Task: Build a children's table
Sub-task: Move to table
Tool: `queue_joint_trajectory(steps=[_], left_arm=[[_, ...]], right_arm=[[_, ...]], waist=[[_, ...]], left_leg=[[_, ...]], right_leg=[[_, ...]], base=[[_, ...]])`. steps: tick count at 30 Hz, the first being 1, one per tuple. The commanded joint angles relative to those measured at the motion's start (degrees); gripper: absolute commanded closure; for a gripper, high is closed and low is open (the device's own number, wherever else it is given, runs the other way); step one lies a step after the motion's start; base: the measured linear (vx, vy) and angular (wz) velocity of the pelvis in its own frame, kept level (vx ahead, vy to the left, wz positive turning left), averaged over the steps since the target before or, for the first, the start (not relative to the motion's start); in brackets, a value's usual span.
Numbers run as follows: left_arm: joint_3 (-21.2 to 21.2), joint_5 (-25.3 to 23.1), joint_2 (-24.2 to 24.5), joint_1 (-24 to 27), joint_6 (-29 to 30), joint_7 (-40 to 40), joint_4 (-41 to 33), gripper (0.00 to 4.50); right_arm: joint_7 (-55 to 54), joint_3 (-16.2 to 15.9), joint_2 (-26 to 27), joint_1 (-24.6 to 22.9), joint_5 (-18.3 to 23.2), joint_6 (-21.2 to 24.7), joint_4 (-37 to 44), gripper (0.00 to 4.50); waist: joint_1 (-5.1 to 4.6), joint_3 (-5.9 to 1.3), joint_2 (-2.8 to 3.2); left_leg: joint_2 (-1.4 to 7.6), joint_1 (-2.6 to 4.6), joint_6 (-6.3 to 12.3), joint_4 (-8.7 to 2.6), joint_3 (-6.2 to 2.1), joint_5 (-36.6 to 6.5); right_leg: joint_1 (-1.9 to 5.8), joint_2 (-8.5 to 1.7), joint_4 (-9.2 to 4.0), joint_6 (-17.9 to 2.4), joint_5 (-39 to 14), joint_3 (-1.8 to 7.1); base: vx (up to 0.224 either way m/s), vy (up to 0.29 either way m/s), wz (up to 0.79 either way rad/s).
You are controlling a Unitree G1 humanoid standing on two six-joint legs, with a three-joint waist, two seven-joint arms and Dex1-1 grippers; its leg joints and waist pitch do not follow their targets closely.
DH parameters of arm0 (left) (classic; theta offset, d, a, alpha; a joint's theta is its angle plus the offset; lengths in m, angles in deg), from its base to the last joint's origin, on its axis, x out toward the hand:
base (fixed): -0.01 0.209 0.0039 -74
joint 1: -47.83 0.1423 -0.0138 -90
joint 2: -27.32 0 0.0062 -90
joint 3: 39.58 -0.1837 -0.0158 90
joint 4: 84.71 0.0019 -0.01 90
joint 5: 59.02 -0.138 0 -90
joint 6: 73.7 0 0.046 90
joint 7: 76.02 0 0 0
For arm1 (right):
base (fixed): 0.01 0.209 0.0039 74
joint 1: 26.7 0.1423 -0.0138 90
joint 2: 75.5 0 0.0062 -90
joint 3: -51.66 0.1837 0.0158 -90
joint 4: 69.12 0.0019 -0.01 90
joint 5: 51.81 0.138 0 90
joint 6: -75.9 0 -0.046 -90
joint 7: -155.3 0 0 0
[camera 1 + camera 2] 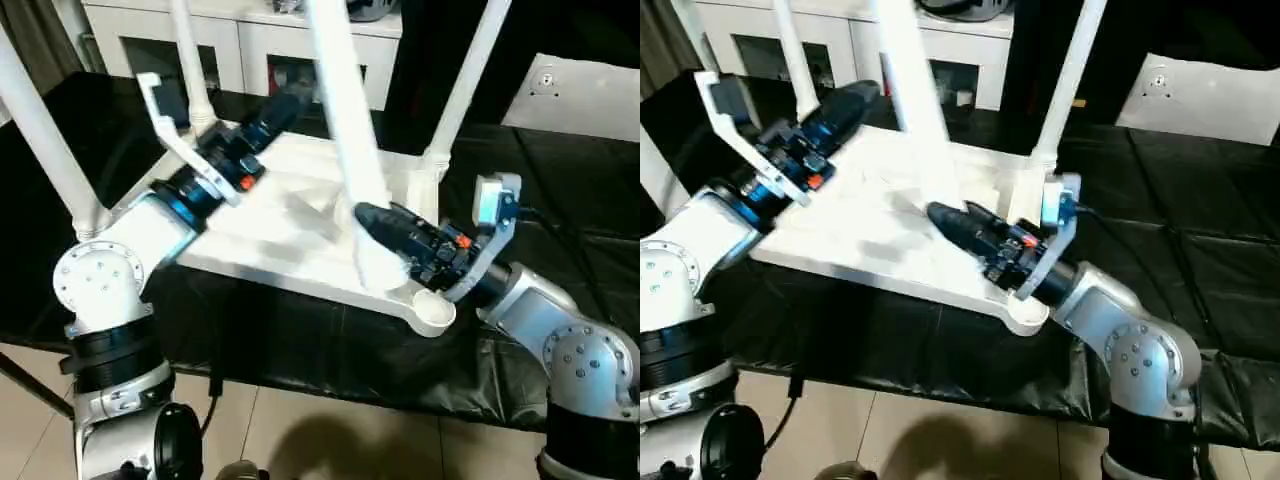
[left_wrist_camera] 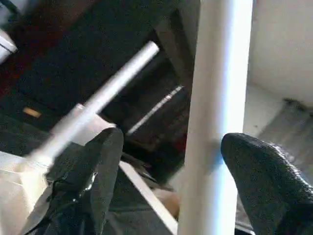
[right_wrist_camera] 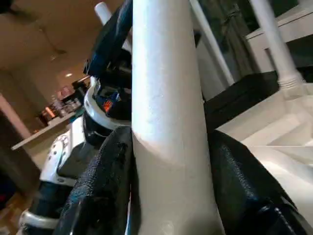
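A white children's tabletop [image 1: 300, 235] lies upside down on a black-covered work surface [image 1: 1200, 270], its near corner socket [image 1: 433, 312] empty and close to the surface's front edge. Just behind that socket, the robot's right gripper [image 1: 372, 232] is clamped around the lower part of a loose white leg [image 1: 345, 120], which rises steeply and leans slightly toward the robot's left; in the right wrist view the two black fingers [image 3: 105, 186] press against either side of the tube [image 3: 166, 112]. The leg's foot is not in the empty socket but sits over the tabletop's ribbed underside.

At the tabletop's left corner, a second leg [image 1: 45, 140] stands seated in its socket beside the robot's silver left forearm. Farther in, the left gripper [image 1: 280, 108] reaches over the far part of the underside with its fingers spread apart; the left wrist view shows a white leg [image 2: 217, 112] standing between the two fingers [image 2: 259, 181], with a gap on one side, so no grip is evident.

Two more legs stand seated at the far corners, one on the left [image 1: 190, 60] and one on the right [image 1: 462, 85]. Beyond the work surface stands a white cabinet with glass doors [image 1: 260, 50], and a flat white sheet [image 1: 580, 95] rests at the far right.
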Motion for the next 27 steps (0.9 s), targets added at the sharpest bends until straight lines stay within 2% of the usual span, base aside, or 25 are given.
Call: queue_joint_trajectory(steps=[1, 2, 4, 5, 7, 9, 10, 11, 14, 16, 17, 18, 21, 23, 26, 27], left_arm=[[-2.22, 0.01, 0.44, -0.64, 1.88, -1.36, -0.64, 0.7], [-4.0, -1.26, 1.1, -0.14, 2.32, -2.68, -1.26, 0.7], [-4.4, -0.67, 1.33, 0.22, 2.56, -3.04, -1.55, 0.7], [-5.43, -1.67, 1.46, 0.51, 1.95, -2.95, -2.1, 0.7], [-7.65, -2.53, 1.43, 1.55, 0.7, -3.33, -4.02, 0.7], [-7.78, -1.94, 1.1, 1.85, 0.64, -3.41, -4.6, 1.26], [-7.66, -0.85, 0.4, 2.32, 0.64, -3.57, -5.35, 1.4], [-7.39, 0.99, -0.85, 3.24, 0.77, -3.77, -6.57, 1.4], [-8.36, 0.54, -0.79, 3.95, 0.58, -4.5, -7.62, 1.4], [-9.8, -1.01, -0.46, 4.65, -0.64, -4.98, -8.44, 1.4], [-10.83, -3.33, -0.14, 5.12, -2.94, -5.23, -9.0, 1.4], [-10.98, -3.73, -0.15, 5.25, -3.46, -5.3, -9.14, 1.4], [-9.74, -2.31, -1.38, 5.62, -4.92, -6.47, -9.35, 1.4], [-9.53, -1.92, -1.08, 5.69, -5.49, -7.98, -9.24, 1.4], [-9.75, -2.03, 0.06, 5.77, -6.46, -10.6, -8.66, 1.4], [-10.17, -2.33, 1.02, 5.81, -7.05, -12.55, -8.27, 1.4]], right_arm=[[1.25, -0.66, -0.91, 0.51, 0.89, -0.79, 0.0, 2.6], [1.72, -1.07, -1.2, 0.7, 0.69, -1.17, -0.21, 2.6], [1.83, -1.94, -1.55, 0.68, -0.21, -1.73, -0.16, 2.6], [1.72, -2.69, -1.54, 0.64, -1.32, -2.64, -0.15, 2.6], [1.31, -5.46, -1.59, 0.26, -5.45, -6.19, 0.04, 2.6], [1.16, -6.26, -1.58, 0.13, -6.4, -6.96, 0.16, 2.6], [1.03, -7.31, -1.41, -0.04, -7.54, -7.92, 0.37, 2.6], [0.9, -9.75, -1.51, -0.46, -10.26, -10.32, 0.75, 2.6], [0.25, -10.41, -0.84, -0.57, -11.06, -11.82, 0.75, 2.6], [-0.55, -11.14, -0.27, -0.58, -12.7, -14.34, 0.49, 2.6], [-1.43, -11.67, 0.24, -0.49, -14.49, -16.84, 0.26, 2.6], [-1.58, -11.73, 0.42, -0.53, -14.7, -17.28, 0.24, 2.6], [-1.12, -10.94, 1.58, -0.94, -11.61, -15.9, 0.02, 2.6], [-0.53, -10.43, 1.68, -1.08, -9.87, -14.84, -0.06, 2.6], [0.56, -9.91, 1.2, -1.28, -7.69, -13.32, 0.0, 2.6], [1.21, -9.7, 0.68, -1.42, -6.76, -12.79, -0.01, 2.6]], waist=[[0.37, -3.82, 0.38], [0.44, -3.78, 0.4], [0.63, -3.7, 0.5], [0.88, -3.73, 0.81], [0.89, -3.75, 0.51], [0.84, -3.75, 0.61], [0.82, -3.65, 0.59], [0.86, -3.74, 0.64], [0.77, -3.61, 0.54], [0.75, -3.53, 0.54], [0.77, -3.45, 0.74], [0.65, -3.41, 0.68], [0.61, -3.42, 0.63], [0.6, -3.54, 0.55], [0.68, -3.55, 0.65], [0.72, -3.6, 0.96]], left_leg=[[4.03, 0.47, -0.26, -4.46, -0.98, -3.38], [4.06, 0.46, -0.27, -4.5, -0.96, -3.4], [4.18, 0.62, -0.88, -4.61, -0.79, -4.0], [4.18, 0.69, -1.14, -4.57, -0.78, -4.29], [4.39, 0.58, -1.65, -4.73, -0.81, -4.46], [4.39, 0.55, -2.04, -4.78, -0.79, -4.58], [4.32, 0.51, -2.04, -4.8, -0.75, -4.8], [4.38, 0.46, -2.25, -4.75, -0.74, -4.57], [4.36, 0.44, -1.89, -4.89, -0.75, -5.54], [4.37, 0.54, -1.92, -4.95, -0.71, -6.64], [4.46, 0.49, -2.12, -5.06, -0.79, -7.12], [4.46, 0.53, -2.17, -5.13, -0.77, -7.38], [4.46, 0.61, -2.15, -5.19, -0.74, -7.98], [4.45, 0.5, -1.89, -5.13, -0.78, -6.76], [4.32, 0.57, -1.29, -5.09, -0.71, -6.36], [4.34, 0.56, -1.39, -5.07, -0.74, -6.16]], right_leg=[[2.72, -5.97, -4.11, -12.73, -3.22, 3.14], [2.69, -5.98, -4.18, -12.43, -3.7, 3.15], [2.44, -5.91, -4.3, -11.68, -5.4, 3.18], [2.33, -5.91, -4.3, -11.58, -5.74, 3.2], [2.38, -6.0, -4.32, -11.14, -5.65, 3.19], [2.41, -5.99, -4.28, -11.02, -5.21, 3.22], [2.4, -5.9, -4.32, -11.04, -5.34, 3.24], [2.44, -6.03, -4.24, -11.23, -4.8, 3.23], [2.37, -5.91, -4.38, -10.9, -5.71, 3.3], [2.18, -5.9, -4.61, -10.4, -7.63, 3.36], [2.12, -5.9, -4.67, -9.99, -8.48, 3.35], [2.04, -5.78, -4.78, -9.72, -8.84, 3.35], [2.06, -5.77, -4.74, -9.93, -8.65, 3.37], [2.14, -5.67, -4.45, -10.17, -6.32, 3.31], [2.16, -5.65, -4.48, -10.14, -5.84, 3.31], [2.16, -5.67, -4.4, -10.14, -5.56, 3.3]], base=[[0.0, 0.0, 0.0], [0.0, 0.0, 0.0], [0.0, 0.0, 0.0], [0.0, 0.0, 0.0], [0.0, 0.0, 0.0], [0.0, 0.0, 0.0], [0.0, 0.0, 0.0], [0.0, 0.0, 0.0], [0.0, 0.0, 0.0], [0.0, 0.0, 0.0], [0.0, 0.0, 0.0], [0.0, 0.0, 0.0], [0.0, 0.0, 0.0], [0.0, 0.0, 0.0], [0.0, 0.0, 0.0], [0.0, 0.0, 0.0]])
